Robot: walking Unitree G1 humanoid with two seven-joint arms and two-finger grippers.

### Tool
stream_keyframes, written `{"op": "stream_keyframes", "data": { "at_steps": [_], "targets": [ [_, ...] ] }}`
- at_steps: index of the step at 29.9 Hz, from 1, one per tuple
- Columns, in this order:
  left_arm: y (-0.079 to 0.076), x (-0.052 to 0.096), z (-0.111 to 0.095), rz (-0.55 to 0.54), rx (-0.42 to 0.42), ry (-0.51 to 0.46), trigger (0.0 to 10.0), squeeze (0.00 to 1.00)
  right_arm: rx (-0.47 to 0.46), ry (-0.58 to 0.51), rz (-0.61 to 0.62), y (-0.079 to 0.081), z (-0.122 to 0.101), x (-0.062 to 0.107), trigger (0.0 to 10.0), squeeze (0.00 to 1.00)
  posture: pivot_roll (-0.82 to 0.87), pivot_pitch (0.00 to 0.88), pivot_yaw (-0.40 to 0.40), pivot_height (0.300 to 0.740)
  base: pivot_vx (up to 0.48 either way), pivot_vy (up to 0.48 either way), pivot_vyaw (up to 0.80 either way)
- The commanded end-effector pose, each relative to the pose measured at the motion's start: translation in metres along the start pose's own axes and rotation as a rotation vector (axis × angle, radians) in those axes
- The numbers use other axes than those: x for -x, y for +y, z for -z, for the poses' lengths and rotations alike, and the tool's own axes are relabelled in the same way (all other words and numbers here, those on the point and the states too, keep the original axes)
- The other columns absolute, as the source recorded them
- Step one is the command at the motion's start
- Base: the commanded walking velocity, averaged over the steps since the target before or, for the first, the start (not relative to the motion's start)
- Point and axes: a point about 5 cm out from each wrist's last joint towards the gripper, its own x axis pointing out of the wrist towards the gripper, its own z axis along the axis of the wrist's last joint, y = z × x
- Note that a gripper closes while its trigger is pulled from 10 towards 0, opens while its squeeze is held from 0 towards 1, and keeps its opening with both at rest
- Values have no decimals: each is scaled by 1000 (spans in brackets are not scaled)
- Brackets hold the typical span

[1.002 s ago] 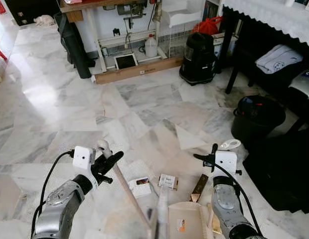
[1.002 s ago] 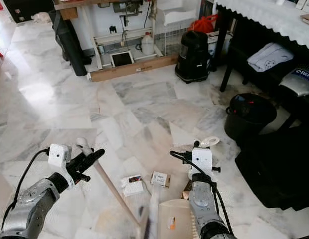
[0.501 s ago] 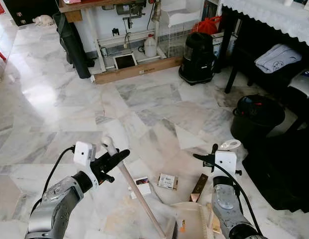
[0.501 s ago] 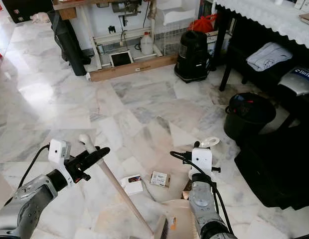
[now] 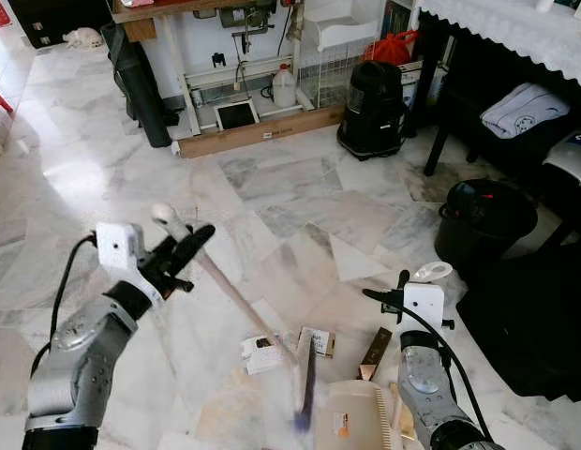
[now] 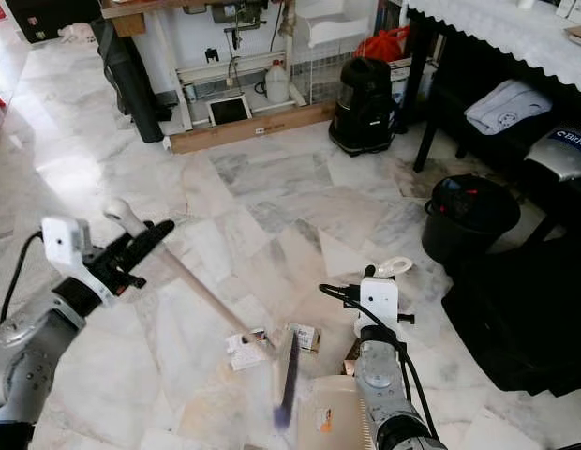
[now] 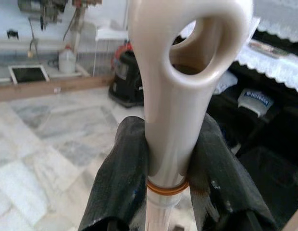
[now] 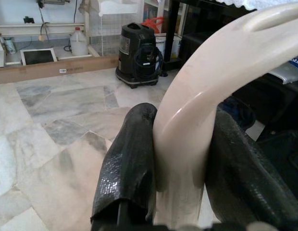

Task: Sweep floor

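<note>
1. Left gripper (image 5: 183,251) clamps the cream broom handle (image 5: 230,292) just below its looped end, fingers (image 7: 121,178) pressing both sides.
2. Broom head (image 5: 304,382), blurred, sits just left of the dustpan (image 5: 358,419) on the marble floor (image 5: 272,187).
3. Right gripper (image 8: 180,159) is closed around the dustpan's curved handle (image 8: 197,96).
4. Small boxes (image 5: 260,352) lie beside the dustpan's front; a black bucket (image 5: 483,220) stands well to its right.
</note>
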Motion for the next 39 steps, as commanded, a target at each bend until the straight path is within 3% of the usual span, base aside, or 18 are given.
{"op": "stream_keyframes", "data": {
  "at_steps": [1,3,7,8,9,10,14,24,29,33,36,39],
  "targets": [
    [2,1,-13,-9,-2,-48,10000,0,32,29,-14,0,5,2,10000,0,206,57,70,740,0,0,0],
    [4,1,-15,-29,-36,-51,10000,0,32,30,-15,0,6,2,10000,0,206,56,69,740,0,0,0],
    [18,2,-5,-185,-207,-26,10000,0,34,30,-16,0,6,3,10000,0,199,53,68,740,0,0,0],
    [18,2,-5,-185,-207,-26,10000,0,34,30,-16,0,6,3,10000,0,199,53,68,740,0,0,0],
    [22,4,0,-239,-303,-1,10000,0,34,29,-15,0,6,3,10000,0,199,52,68,740,0,0,0],
    [23,5,2,-256,-339,4,10000,0,34,29,-14,0,6,3,10000,0,198,52,68,740,0,0,0],
    [20,8,14,-269,-384,29,10000,0,35,28,-12,-1,6,2,10000,0,195,57,65,740,0,0,0],
    [13,11,54,-267,-392,108,10000,0,35,28,-12,-3,6,2,10000,0,186,69,61,740,0,0,0],
    [10,12,66,-267,-290,126,10000,0,35,26,-7,-5,6,2,10000,0,183,77,60,740,0,0,0],
    [8,9,60,-264,-232,80,10000,0,37,26,-7,-5,6,2,10000,0,182,80,60,740,0,0,0],
    [8,7,57,-264,-231,62,10000,0,36,26,-6,-5,6,2,10000,0,182,80,60,740,0,0,0],
    [4,-3,36,-259,-276,-31,10000,0,36,26,-8,-5,6,2,10000,0,183,81,60,740,0,0,0]
  ]
}}
